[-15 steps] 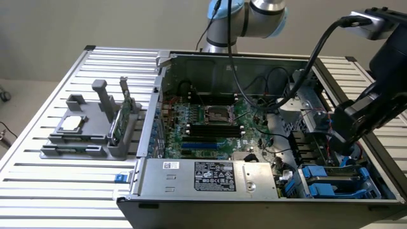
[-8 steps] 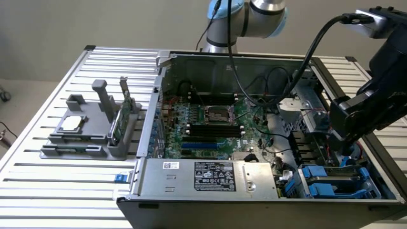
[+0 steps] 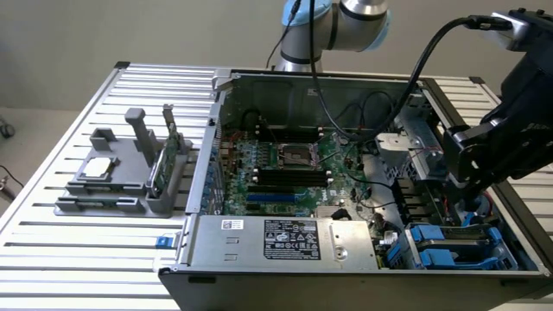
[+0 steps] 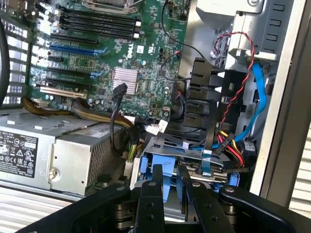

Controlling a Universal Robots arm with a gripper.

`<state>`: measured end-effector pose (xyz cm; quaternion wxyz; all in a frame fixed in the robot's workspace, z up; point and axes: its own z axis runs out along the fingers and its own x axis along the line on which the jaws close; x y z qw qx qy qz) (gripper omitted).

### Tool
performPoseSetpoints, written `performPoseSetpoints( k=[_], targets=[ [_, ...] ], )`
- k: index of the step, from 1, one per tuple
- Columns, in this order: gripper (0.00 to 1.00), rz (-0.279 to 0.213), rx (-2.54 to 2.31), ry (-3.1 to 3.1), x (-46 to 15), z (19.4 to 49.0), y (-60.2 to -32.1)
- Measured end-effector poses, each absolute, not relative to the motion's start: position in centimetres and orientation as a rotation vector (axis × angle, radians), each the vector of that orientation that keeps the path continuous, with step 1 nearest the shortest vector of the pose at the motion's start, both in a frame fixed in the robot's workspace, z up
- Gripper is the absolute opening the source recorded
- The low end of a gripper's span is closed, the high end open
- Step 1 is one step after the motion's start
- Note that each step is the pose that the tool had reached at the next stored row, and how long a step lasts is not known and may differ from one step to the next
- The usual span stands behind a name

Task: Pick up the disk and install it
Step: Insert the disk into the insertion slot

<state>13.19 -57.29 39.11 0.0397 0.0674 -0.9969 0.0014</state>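
Closest to the wrist camera, the gripper [image 4: 170, 174] stands with its two black fingers [image 4: 150, 204] drawn to a narrow gap, empty, as far as I can judge, above a strip of blue plastic rail belonging to the disk [image 4: 167, 148]. The disk lies low in the drive bay at the corner of the computer case [image 3: 216, 116], beside the power supply [image 4: 73, 155] and below the motherboard [image 4: 121, 58]. In the exterior view the gripper [image 3: 471, 202] reaches down into that corner on the exterior view's right, just above the disk [image 3: 449, 246] and its blue rails.

The step in hand looks like seating the disk in its bay. To do it well, the disk should stay level, with both rails running true in the bay's guides and no twist. The blue cable [image 4: 257, 97] and the red-and-black wire [image 4: 238, 82] hang near and must not be pinched. Pressure should be gentle and straight, since a skewed rail would likely jam.
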Motion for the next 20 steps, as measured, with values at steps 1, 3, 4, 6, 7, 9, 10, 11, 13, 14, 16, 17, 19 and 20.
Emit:
performPoseSetpoints(
  k=[1, 3, 4, 6, 7, 9, 10, 11, 13, 14, 16, 17, 19, 20],
  targets=[
    [0.26, 0.0, 0.187, -3.057, 13.2, 39.1, -57.29],
    [0.26, -0.011, 0.148, -3.059, 13.2, 39.09, -57.29],
    [0.26, -0.017, 0.131, -3.061, 13.2, 39.08, -57.29],
    [0.26, -0.035, 0.099, -3.064, 13.2, 39.06, -57.29],
    [0.26, -0.045, 0.084, -3.065, 13.2, 39.05, -57.29],
    [0.26, -0.066, 0.056, -3.068, 13.2, 39.04, -57.29],
    [0.26, -0.075, 0.043, -3.07, 13.2, 39.04, -57.29],
    [0.26, -0.08, 0.03, -3.073, 13.2, 39.05, -57.29],
    [0.26, -0.088, 0.004, -3.078, 13.21, 39.05, -57.29],
    [0.26, -0.09, -0.009, -3.081, 13.21, 39.05, -57.29],
    [0.26, -0.097, -0.034, -3.088, 13.21, 39.04, -57.29],
    [0.26, -0.1, -0.046, -3.091, 13.21, 39.04, -57.29],
    [0.26, -0.108, -0.072, -3.097, 13.22, 39.04, -57.29],
    [0.26, -0.111, -0.084, -3.1, 13.22, 39.04, -57.29]
  ],
)
